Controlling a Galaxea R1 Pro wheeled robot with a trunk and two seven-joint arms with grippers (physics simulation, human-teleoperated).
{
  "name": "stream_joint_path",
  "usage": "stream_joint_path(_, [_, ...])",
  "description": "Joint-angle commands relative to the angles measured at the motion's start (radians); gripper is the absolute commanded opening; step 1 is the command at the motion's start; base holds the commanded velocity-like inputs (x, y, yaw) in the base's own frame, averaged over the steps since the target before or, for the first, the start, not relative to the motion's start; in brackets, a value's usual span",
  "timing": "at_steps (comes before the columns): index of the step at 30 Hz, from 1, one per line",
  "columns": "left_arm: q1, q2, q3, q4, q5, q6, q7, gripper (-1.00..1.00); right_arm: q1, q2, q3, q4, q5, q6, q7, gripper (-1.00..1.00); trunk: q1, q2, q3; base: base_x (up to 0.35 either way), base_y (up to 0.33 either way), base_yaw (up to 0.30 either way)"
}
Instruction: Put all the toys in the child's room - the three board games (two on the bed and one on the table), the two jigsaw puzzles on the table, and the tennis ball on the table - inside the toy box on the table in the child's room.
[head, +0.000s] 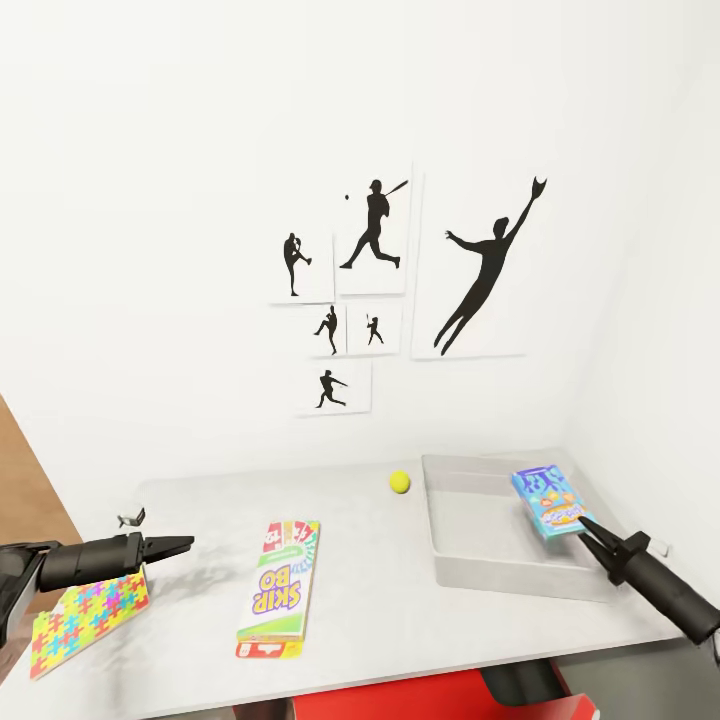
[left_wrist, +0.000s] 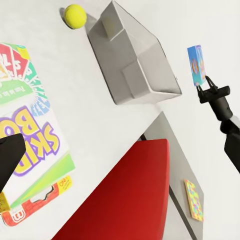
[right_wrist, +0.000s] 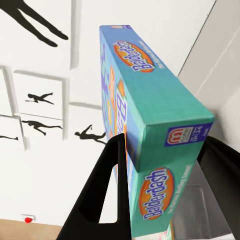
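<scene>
My right gripper (head: 592, 531) is shut on the light-blue board game (head: 548, 503) and holds it tilted over the right side of the grey toy box (head: 470, 560). The right wrist view shows that game (right_wrist: 150, 100) clamped between both fingers (right_wrist: 100, 200). On the pale table (head: 380, 620) lie the Skip-Bo board game (head: 280, 590), the tennis ball (head: 400, 482) just left of the toy box, and a jigsaw puzzle (head: 85, 615) at the front left corner. My left gripper (head: 185, 546) hovers open and empty above that puzzle. Another multicoloured board (left_wrist: 194, 200) lies on the lower dark section.
White walls close in behind and to the right of the toy box (left_wrist: 132, 65). Black sports silhouettes (head: 375, 230) hang on the back wall. A red object (head: 440, 700) sits under the table's front edge. A brown door (head: 30, 480) shows at the left.
</scene>
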Motion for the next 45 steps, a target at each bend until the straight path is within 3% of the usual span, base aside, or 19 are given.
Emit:
stream_joint_path(1, [-0.001,0.000,0.001,0.000,-0.002,0.010,-0.005,1.00,-0.006,0.000,-0.002,0.000,0.006,0.007,0.000,-1.00,0.001,-0.002,-0.002,0.000,0.000,0.000])
stream_joint_path(9, [-0.001,-0.001,0.001,0.000,-0.002,0.010,-0.005,1.00,-0.058,-0.002,-0.002,-0.006,0.008,0.053,-0.081,-1.00,0.001,-0.002,-0.002,0.000,0.000,0.000])
stream_joint_path(15, [-0.001,0.000,0.001,0.000,-0.002,0.010,-0.005,1.00,-0.095,-0.027,-0.003,-0.001,-0.002,0.056,-0.183,-1.00,0.001,-0.002,-0.002,0.000,0.000,0.000])
stream_joint_path(24, [-0.001,0.002,0.002,0.000,-0.002,0.010,-0.005,1.00,-0.172,-0.059,0.000,0.004,0.002,0.058,-0.280,-1.00,0.001,-0.002,-0.002,0.000,0.000,0.000])
stream_joint_path(31, [-0.001,0.002,0.002,0.001,-0.002,0.010,-0.005,1.00,-0.232,-0.067,0.001,0.004,0.003,0.064,-0.408,-1.00,0.001,-0.002,-0.002,0.000,0.000,0.000])
stream_joint_path(38, [-0.001,0.001,0.002,0.001,-0.002,0.010,-0.005,1.00,-0.293,-0.067,0.007,0.002,0.007,0.071,-0.605,-1.00,0.001,-0.002,-0.002,0.000,0.000,0.000])
stream_joint_path(41, [-0.001,0.002,0.002,0.001,-0.002,0.010,-0.005,1.00,-0.324,-0.069,0.057,-0.004,0.007,0.074,-0.723,-1.00,0.001,-0.002,-0.002,0.000,0.000,0.000])
stream_joint_path(45, [-0.001,0.001,0.002,0.001,-0.002,0.010,-0.005,1.00,-0.344,-0.077,0.085,-0.008,0.007,0.075,-0.766,-1.00,0.001,-0.002,-0.002,0.000,0.000,0.000])
